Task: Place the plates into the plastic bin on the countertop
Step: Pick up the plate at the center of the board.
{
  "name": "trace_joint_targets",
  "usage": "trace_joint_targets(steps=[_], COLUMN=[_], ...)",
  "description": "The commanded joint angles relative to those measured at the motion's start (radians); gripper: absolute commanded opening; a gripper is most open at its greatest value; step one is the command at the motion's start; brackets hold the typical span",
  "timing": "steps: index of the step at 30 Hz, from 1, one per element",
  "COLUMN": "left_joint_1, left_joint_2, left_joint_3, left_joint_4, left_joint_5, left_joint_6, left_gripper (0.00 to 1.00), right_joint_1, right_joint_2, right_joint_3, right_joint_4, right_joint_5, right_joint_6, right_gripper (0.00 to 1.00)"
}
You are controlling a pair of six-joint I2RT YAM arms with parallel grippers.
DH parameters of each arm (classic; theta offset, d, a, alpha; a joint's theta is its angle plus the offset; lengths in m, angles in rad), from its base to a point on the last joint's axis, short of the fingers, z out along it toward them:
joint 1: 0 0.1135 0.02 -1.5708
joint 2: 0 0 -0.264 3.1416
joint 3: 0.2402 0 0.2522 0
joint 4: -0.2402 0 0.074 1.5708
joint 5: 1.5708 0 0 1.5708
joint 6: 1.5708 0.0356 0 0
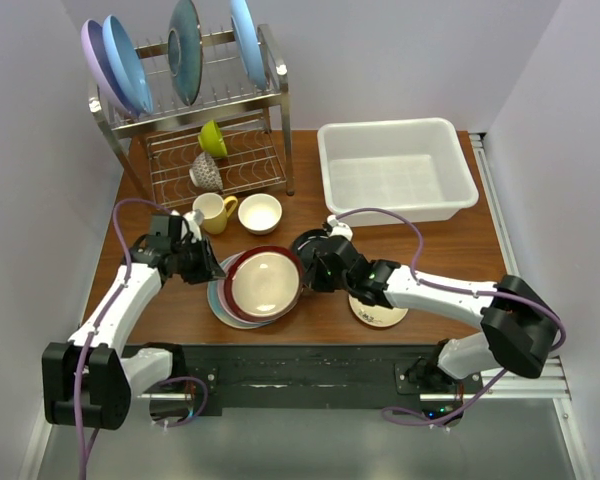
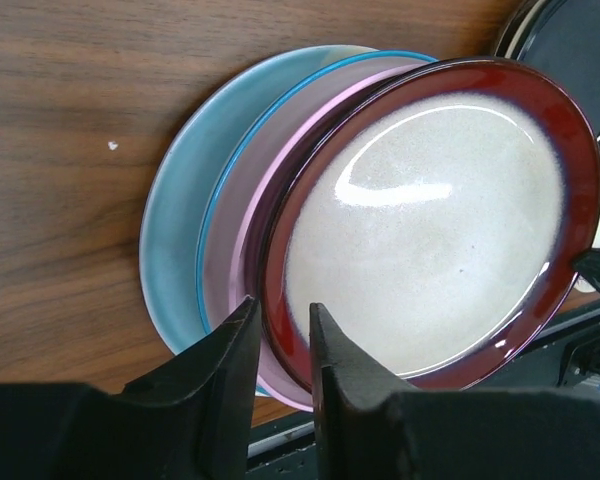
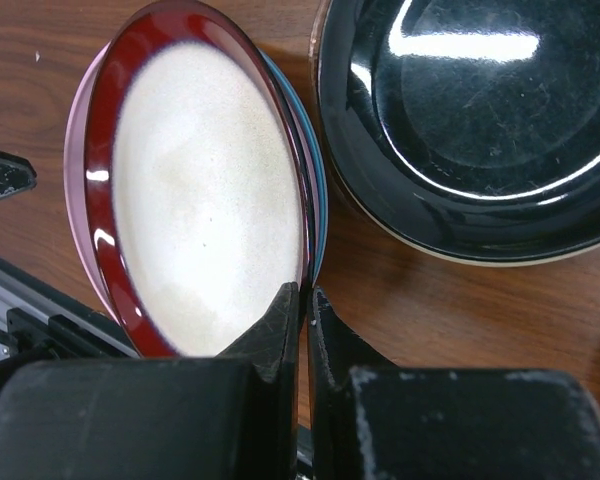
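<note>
On the countertop (image 1: 470, 250), left gripper (image 2: 282, 305) jaws stand narrow, closing around the maroon-rimmed plate (image 2: 430, 230) rim; right gripper (image 3: 304, 290) jaws nearly closed at its opposite edge, grip indeterminate.

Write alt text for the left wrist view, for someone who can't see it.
The left gripper is closing its black fingers at the near rim of a maroon-rimmed cream plate; the plate tops a stack with a pink plate and a pale blue plate on the wood-grain countertop. A glossy black plate shows at top right.

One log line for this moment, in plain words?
left fingers: closing on maroon-rimmed plate rim | right fingers: shut, at its opposite edge | plastic bin: empty
</note>
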Motion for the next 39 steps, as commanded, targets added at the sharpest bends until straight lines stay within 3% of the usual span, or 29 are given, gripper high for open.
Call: trace_joint_targets(steps=[1,4,14,23,26,32,39], left_joint_1=[-0.042,-0.092,-0.158,-0.178,-0.187,-0.197,-0.210], left_joint_2=[0.038,0.070,0.150,0.264,0.287,0.317,0.328], left_joint_3=[0.000,-0.004,0.002,0.014,0.017,0.019,0.017], left_joint_4=[0.041,0.062,0.043,0.043,0.046,0.056,0.066], left_joint_5=[0.037,0.023,-0.106,-0.116,-0.120,-0.120,-0.116], left_joint_6=[0.004,-0.011,-0.041,-0.016,-0.013,-0.010,-0.010], left_gripper=[0.28,0.26,0.00,0.00,0.00,0.00,0.00], right_joint_1=[-0.031,-0.033,-0.036,-0.042,-0.044,-0.047,-0.048], right_joint_2=[-0.043,-0.051,-0.033,0.004,0.018,0.039,0.098], right_joint_3=[-0.042,-0.052,-0.052,-0.049,-0.044,-0.042,-0.042], right_joint_4=[-0.071,-0.069,-0.043,-0.022,-0.019,-0.008,0.070], right_joint_5=[0.055,0.055,0.024,-0.008,-0.023,-0.034,-0.077], right_joint_6=[-0.009,-0.005,0.001,0.010,0.013,0.024,0.037], right_gripper=[0.00,0.00,0.00,0.09,0.16,0.41,0.39])
